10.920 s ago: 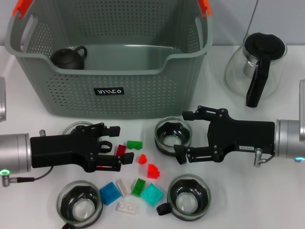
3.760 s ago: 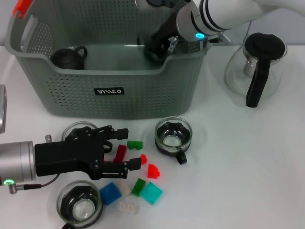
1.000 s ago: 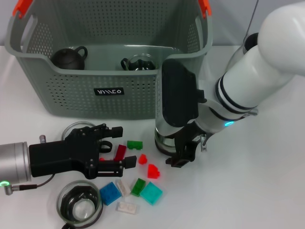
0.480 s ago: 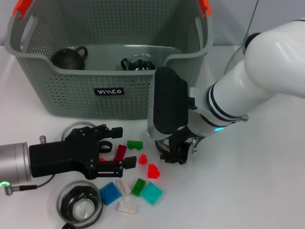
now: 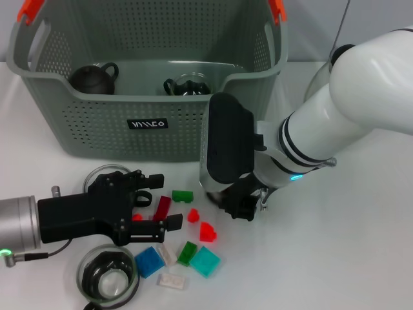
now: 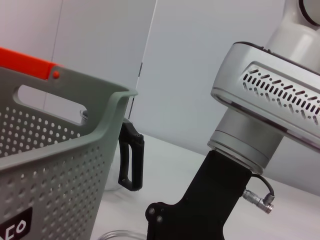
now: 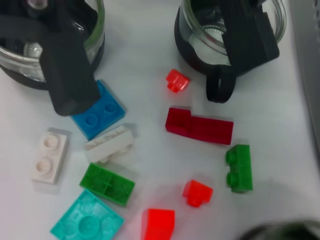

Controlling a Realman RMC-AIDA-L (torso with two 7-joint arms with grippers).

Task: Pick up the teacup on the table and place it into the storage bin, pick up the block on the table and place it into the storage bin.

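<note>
The storage bin (image 5: 148, 123) stands at the back with a black teapot (image 5: 92, 77) and a glass teacup (image 5: 187, 85) inside. My right gripper (image 5: 235, 205) hangs low just in front of the bin's right corner, and its wrist hides the teacup that stood there. On the left, my left gripper (image 5: 169, 199) hovers open above the table with a dark red block (image 5: 161, 208) beneath its fingers (image 7: 67, 75). The same block (image 7: 200, 127) shows in the right wrist view. Two more glass teacups (image 5: 103, 174) (image 5: 108, 281) stand by the left arm.
Loose blocks lie ahead of the left gripper: green (image 5: 182, 196), red (image 5: 206, 231), teal (image 5: 205, 262), blue (image 5: 150, 262) and white (image 5: 171, 281). A glass jug (image 5: 348, 90) with a black handle stands at the back right.
Over the last second my right arm has slid a little left and lower, covering the teacup in front of the bin. The left gripper has hardly moved.
</note>
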